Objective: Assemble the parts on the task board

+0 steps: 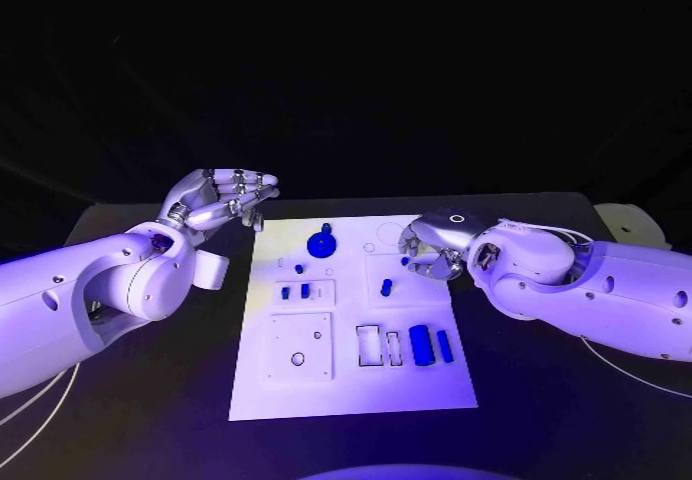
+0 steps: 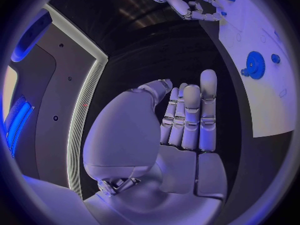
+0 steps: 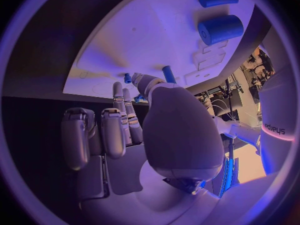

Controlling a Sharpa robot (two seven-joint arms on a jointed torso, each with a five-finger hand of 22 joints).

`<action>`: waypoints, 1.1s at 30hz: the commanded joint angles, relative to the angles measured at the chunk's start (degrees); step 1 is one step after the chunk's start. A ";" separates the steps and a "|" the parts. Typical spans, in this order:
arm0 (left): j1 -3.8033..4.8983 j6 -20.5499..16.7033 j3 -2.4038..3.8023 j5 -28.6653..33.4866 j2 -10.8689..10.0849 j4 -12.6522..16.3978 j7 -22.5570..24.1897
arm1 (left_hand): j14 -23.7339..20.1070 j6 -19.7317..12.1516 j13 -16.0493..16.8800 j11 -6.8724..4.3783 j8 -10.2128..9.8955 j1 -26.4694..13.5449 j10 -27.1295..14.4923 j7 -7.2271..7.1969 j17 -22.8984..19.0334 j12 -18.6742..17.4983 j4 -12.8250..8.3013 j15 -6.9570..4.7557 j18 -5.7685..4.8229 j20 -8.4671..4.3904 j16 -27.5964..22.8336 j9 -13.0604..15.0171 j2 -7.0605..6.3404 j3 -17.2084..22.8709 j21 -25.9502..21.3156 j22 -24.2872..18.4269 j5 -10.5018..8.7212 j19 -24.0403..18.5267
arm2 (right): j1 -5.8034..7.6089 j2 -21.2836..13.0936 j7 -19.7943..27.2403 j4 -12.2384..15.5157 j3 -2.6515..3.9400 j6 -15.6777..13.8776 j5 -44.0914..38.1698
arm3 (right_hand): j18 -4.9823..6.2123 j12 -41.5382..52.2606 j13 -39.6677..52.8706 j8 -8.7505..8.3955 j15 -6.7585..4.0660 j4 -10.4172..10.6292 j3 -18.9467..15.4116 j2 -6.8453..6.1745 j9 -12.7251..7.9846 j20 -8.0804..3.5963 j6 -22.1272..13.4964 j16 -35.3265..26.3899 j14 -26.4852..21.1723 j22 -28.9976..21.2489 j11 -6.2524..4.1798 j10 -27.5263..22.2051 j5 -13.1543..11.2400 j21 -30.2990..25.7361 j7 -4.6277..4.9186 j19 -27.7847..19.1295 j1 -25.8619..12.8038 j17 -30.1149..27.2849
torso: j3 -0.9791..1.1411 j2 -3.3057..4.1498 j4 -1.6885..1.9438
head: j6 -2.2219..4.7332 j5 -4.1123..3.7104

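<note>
Right hand point(image 1: 437, 247): over the far right part of the task board point(image 1: 351, 390); fingers curled downward, nothing plainly between them, though the head view leaves the fingertip gap unclear.
Right fingertips point(image 3: 117, 91): in the right wrist view they reach toward a small blue stud at the thumb's tip; a longer blue peg point(image 3: 168, 74) stands just beyond the thumb. Contact cannot be told.
Left hand point(image 1: 219, 202): raised off the board's far left corner, fingers loosely curled toward the palm, holding nothing.
Parts beyond the fingers: a blue gear point(image 1: 322, 243) between the two hands; a blue cylinder point(image 1: 420, 344) and a thinner blue rod point(image 1: 444, 345) nearer the robot, well apart from both hands.
Risk: the small stud may tip or skid if the curled fingers meet it off-centre, judged from its size.
View difference: the left wrist view shows the left palm bare; the head view shows only its back.
</note>
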 commanded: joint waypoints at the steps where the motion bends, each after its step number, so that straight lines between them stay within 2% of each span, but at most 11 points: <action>1: 0.01 -0.34 0.01 2.72 -0.02 0.14 1.99 | -0.34 0.39 0.06 0.17 0.25 -0.37 0.41 -0.08 0.05 0.25 0.02 0.14 0.42 -0.03 -0.35 0.07 -0.24 0.18 -0.42 -0.07 -0.25 -0.16 | -0.17 0.37 -2.55 -0.07 0.00 1.80 -4.45 | -0.51 -0.22 -0.12 -0.36 0.23 -0.10 0.38 -0.25 -0.08 -0.37 0.32 0.00 3.84 11.21 -0.05 -0.23 0.24 -0.22 -0.17 3.19 0.08 4.19 | -0.03 0.04 0.10 | -0.03 -0.09; 4: 0.00 -0.42 0.01 2.82 -0.07 0.12 1.87 | -0.31 0.37 0.08 0.18 0.26 -0.42 0.40 -0.06 0.14 0.28 0.02 0.14 0.42 -0.03 -0.32 0.07 -0.26 0.17 -0.43 -0.08 -0.26 -0.16 | -0.38 0.72 -2.60 -0.26 0.00 1.82 -4.70 | -0.51 -0.26 -0.30 -0.32 0.25 -0.17 0.60 -0.12 -0.07 -0.39 0.51 0.00 3.84 11.22 -0.05 -0.06 0.37 -0.22 -0.17 3.20 0.12 4.17 | -0.07 -0.01 0.04 | -0.17 0.02; 8: 0.01 -0.86 0.00 2.89 -0.16 0.17 1.47 | -0.29 0.31 0.09 0.19 0.25 -0.44 0.36 -0.04 0.18 0.32 0.01 0.14 0.41 -0.04 -0.29 0.06 -0.25 0.19 -0.45 -0.10 -0.26 -0.15 | -0.81 1.23 -2.39 -0.51 0.00 1.58 -4.71 | -0.77 -0.05 -0.86 0.04 0.35 -0.47 1.50 0.36 0.04 -0.38 1.56 0.14 3.89 11.84 0.05 1.28 0.47 0.88 -0.04 3.64 0.17 4.25 | -0.04 0.03 0.04 | -0.17 -0.40; 9: 0.01 -0.88 0.00 2.89 -0.18 0.18 1.44 | -0.29 0.31 0.09 0.19 0.25 -0.44 0.36 -0.04 0.18 0.32 0.01 0.14 0.41 -0.04 -0.29 0.06 -0.25 0.19 -0.45 -0.10 -0.26 -0.15 | -0.86 1.33 -2.36 -0.56 0.00 1.52 -4.69 | -0.79 -0.03 -1.00 0.11 0.36 -0.60 1.79 0.47 0.07 -0.36 1.80 0.17 3.90 11.89 0.06 1.57 0.22 0.96 -0.03 3.67 0.24 4.26 | -0.04 0.04 0.04 | -0.13 -0.36; 10: 0.01 -0.90 0.00 2.90 -0.21 0.19 1.41 | -0.29 0.31 0.09 0.19 0.25 -0.44 0.36 -0.04 0.18 0.32 0.01 0.14 0.41 -0.04 -0.29 0.06 -0.25 0.19 -0.45 -0.10 -0.26 -0.15 | -0.94 1.50 -2.32 -0.64 0.00 1.43 -4.65 | -0.82 -0.18 -1.51 0.10 0.32 -0.87 2.73 0.61 0.04 -0.35 2.11 0.16 3.89 11.99 0.12 2.05 -1.17 1.11 -0.05 3.74 0.27 4.18 | -0.06 0.04 0.04 | -0.12 -0.33; 16: 0.01 -0.94 0.00 3.09 -0.14 0.06 1.33 | -0.33 0.08 0.13 0.26 0.19 -0.53 0.17 0.11 0.12 0.43 -0.07 0.16 0.40 -0.06 -0.28 0.03 -0.32 0.22 -0.52 -0.15 -0.26 -0.11 | -1.35 2.12 -2.41 -1.11 0.00 1.36 -4.48 | -1.05 -0.07 -2.21 0.68 -0.02 -1.85 4.91 1.67 0.31 -0.35 3.60 0.25 3.87 12.58 -0.33 3.82 -1.44 2.15 -0.33 4.14 0.57 4.16 | -0.06 0.01 0.12 | -0.20 -0.34; 21: 0.01 -0.95 0.00 3.28 -0.19 0.02 1.16 | -0.23 -0.06 0.16 0.31 0.16 -0.56 0.02 0.19 0.41 0.50 -0.13 0.19 0.39 -0.05 -0.15 0.01 -0.35 0.25 -0.56 -0.18 -0.24 -0.08 | -1.54 2.41 -2.62 -1.47 0.00 2.00 -4.39 | -1.12 -0.42 -2.74 1.07 -0.30 -3.17 6.66 3.07 0.67 -0.50 4.35 0.38 3.87 12.79 -0.61 4.89 -1.97 2.47 -0.54 4.27 0.63 4.21 | -0.02 0.08 0.00 | -0.25 -0.27; 24: 0.01 -0.92 0.00 3.33 -0.22 0.00 1.06 | -0.02 -0.06 0.20 0.32 0.21 -0.51 0.01 0.21 0.86 0.62 -0.20 0.20 0.39 -0.05 0.06 0.03 -0.25 0.35 -0.57 -0.20 -0.21 -0.02 | -1.62 2.57 -2.70 -1.64 0.00 2.31 -4.36 | -1.12 -0.79 -3.04 1.00 -0.24 -3.67 7.30 3.31 0.75 -0.50 4.21 0.39 3.86 12.81 -0.54 4.96 -2.93 2.47 -0.46 4.26 0.27 4.17 | 0.00 0.06 0.04 | -0.37 -0.28; 33: 0.01 -0.68 0.00 3.37 -0.32 -0.09 0.68 | 0.01 -0.06 0.23 0.32 0.24 -0.48 0.00 0.22 0.87 0.68 -0.26 0.20 0.39 -0.05 0.10 0.04 -0.25 0.38 -0.58 -0.21 -0.21 0.01 | -2.00 3.33 -3.56 -2.34 0.00 3.99 -4.45 | -1.20 -1.30 -3.45 0.94 -0.28 -4.71 8.19 3.79 0.93 -0.41 4.03 0.60 3.90 12.99 -0.46 5.08 -3.47 2.77 -0.29 4.38 -0.07 4.36 | 0.00 0.03 0.01 | -0.65 -0.33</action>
